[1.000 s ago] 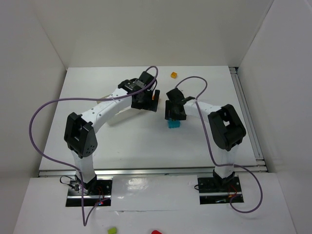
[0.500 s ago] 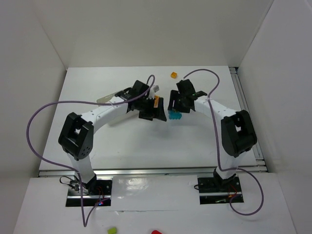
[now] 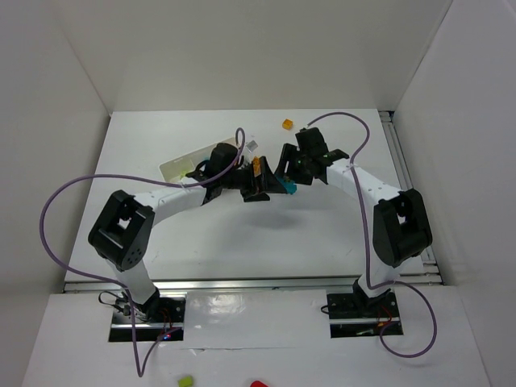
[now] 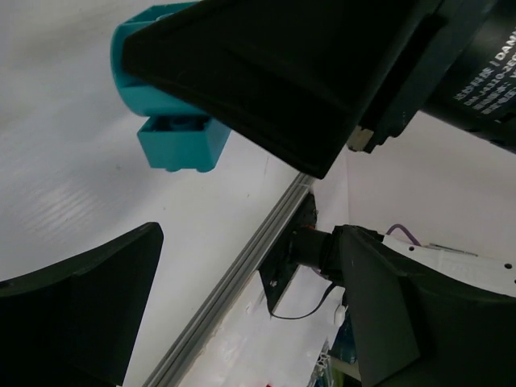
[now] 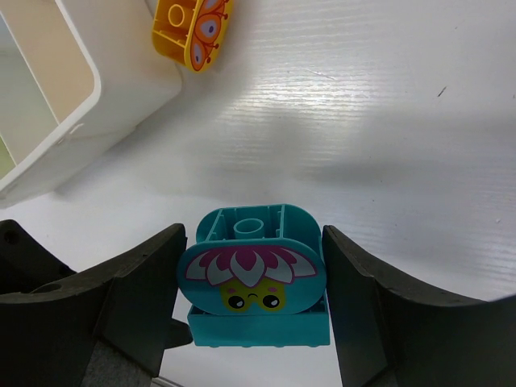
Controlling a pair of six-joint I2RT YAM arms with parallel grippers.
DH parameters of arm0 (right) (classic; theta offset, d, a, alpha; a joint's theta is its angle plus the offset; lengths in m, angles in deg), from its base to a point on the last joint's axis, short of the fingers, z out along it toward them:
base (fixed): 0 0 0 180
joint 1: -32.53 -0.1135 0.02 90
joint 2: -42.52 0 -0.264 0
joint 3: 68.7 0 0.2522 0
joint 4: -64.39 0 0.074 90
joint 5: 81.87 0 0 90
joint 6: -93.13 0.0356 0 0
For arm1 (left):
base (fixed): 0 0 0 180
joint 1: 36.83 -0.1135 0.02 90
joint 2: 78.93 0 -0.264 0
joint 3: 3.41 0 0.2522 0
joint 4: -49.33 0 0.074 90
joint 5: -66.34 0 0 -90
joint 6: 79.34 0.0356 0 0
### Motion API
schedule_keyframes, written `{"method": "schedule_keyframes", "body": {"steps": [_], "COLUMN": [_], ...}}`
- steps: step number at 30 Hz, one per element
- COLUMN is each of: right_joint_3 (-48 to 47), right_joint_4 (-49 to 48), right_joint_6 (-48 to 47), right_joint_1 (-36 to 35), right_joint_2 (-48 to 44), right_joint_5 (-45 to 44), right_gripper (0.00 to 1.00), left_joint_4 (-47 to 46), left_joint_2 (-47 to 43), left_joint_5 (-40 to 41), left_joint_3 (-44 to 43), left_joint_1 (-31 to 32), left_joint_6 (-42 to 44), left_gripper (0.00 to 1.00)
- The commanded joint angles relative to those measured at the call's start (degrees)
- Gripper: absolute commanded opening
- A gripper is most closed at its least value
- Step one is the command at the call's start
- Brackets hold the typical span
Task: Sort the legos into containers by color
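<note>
My right gripper (image 5: 251, 300) is shut on the large cyan block (image 5: 251, 282), which has a printed flower face; the block shows between its two fingers. In the top view the block (image 3: 289, 188) sits mid-table under the right gripper (image 3: 284, 181). My left gripper (image 4: 242, 322) is open and empty, close to the left of the cyan block (image 4: 173, 137); in the top view the left gripper (image 3: 260, 185) nearly meets the right one. The white tray (image 3: 184, 167) lies behind the left arm. An orange brick (image 5: 192, 28) lies by the tray's corner (image 5: 56, 97). Another orange brick (image 3: 286, 123) lies at the far edge.
A metal rail (image 3: 407, 185) runs along the table's right edge, and another rail (image 3: 242, 282) along the near edge. White walls close in the back and both sides. Purple cables loop off both arms. A lime piece (image 3: 185, 380) and a red piece (image 3: 258, 384) lie below the bases.
My right gripper has carried the cyan block almost straight up. My left arm has swung right, uncovering more of the tray.
</note>
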Motion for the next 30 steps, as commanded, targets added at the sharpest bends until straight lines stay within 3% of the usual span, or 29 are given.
{"method": "schedule_keyframes", "body": {"steps": [1, 10, 20, 30], "right_joint_3": [-0.34, -0.87, -0.87, -0.87], "right_joint_4": [-1.14, 0.00, 0.00, -0.70], "right_joint_6": [0.85, 0.85, 0.85, 1.90], "right_joint_1": [0.10, 0.10, -0.42, -0.42], "right_joint_2": [-2.76, -2.76, -3.37, -3.37], "right_joint_5": [0.85, 1.37, 3.04, 5.50], "right_gripper": [0.58, 0.58, 0.58, 0.58], "left_joint_4": [-5.45, -3.67, -0.42, -2.27], "left_joint_2": [0.21, 3.83, 6.99, 8.75], "left_joint_5": [-1.71, 2.07, 6.91, 6.29], "left_joint_3": [-0.84, -3.67, -7.27, -9.73], "left_joint_1": [-0.32, -0.85, -0.24, -0.24], "left_joint_6": [-3.66, -2.96, 1.26, 1.79], "left_gripper": [1.00, 0.85, 0.82, 0.59]}}
